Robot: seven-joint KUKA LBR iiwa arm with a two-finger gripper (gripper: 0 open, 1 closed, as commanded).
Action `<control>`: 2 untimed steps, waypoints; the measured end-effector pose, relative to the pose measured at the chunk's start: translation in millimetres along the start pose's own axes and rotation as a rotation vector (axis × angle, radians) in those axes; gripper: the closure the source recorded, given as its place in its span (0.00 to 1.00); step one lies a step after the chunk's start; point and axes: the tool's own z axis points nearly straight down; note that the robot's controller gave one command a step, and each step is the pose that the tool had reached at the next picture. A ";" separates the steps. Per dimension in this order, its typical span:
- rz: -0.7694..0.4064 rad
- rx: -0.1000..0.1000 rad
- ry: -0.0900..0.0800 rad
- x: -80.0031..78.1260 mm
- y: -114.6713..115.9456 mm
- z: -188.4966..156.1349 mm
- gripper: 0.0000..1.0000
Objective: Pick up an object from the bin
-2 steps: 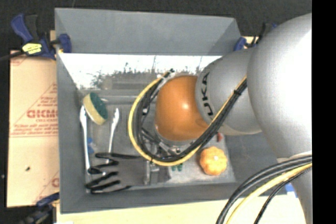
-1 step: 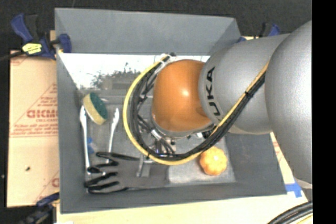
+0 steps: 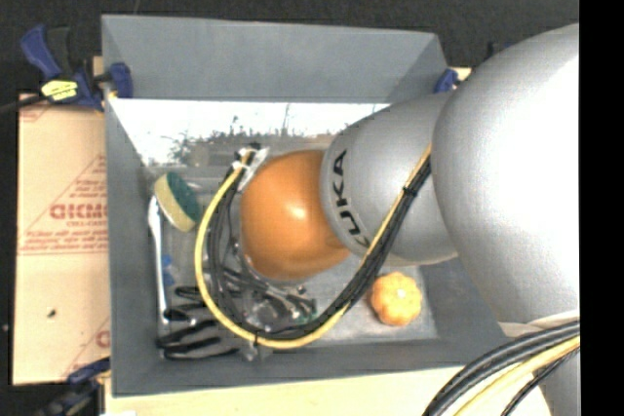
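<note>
Camera view looks into the grey metal bin [image 3: 127, 239], where the claw [image 3: 265, 307] sits low under the orange wrist cover [image 3: 288, 214]; whether it is apart or together cannot be told. Black curved pieces [image 3: 190, 331] lie just beside it at lower left, a bumpy orange ball [image 3: 395, 299] lies at lower right, and a round green-and-cream disc [image 3: 180, 200] is by the left wall. The silver arm [image 3: 390, 200] reads "UKA".

In my bin [image 3: 127, 307] I count one orange fruit [image 3: 395, 299], one round sponge [image 3: 179, 199], one long silver wrench and one black looped thing [image 3: 190, 334].
</note>
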 end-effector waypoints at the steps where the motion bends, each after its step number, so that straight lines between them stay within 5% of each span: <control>1: 0.578 -0.001 -0.019 15.0 -20.6 22.5 0.00; 2: -0.147 0.000 -0.014 -18.9 -29.6 25.9 1.00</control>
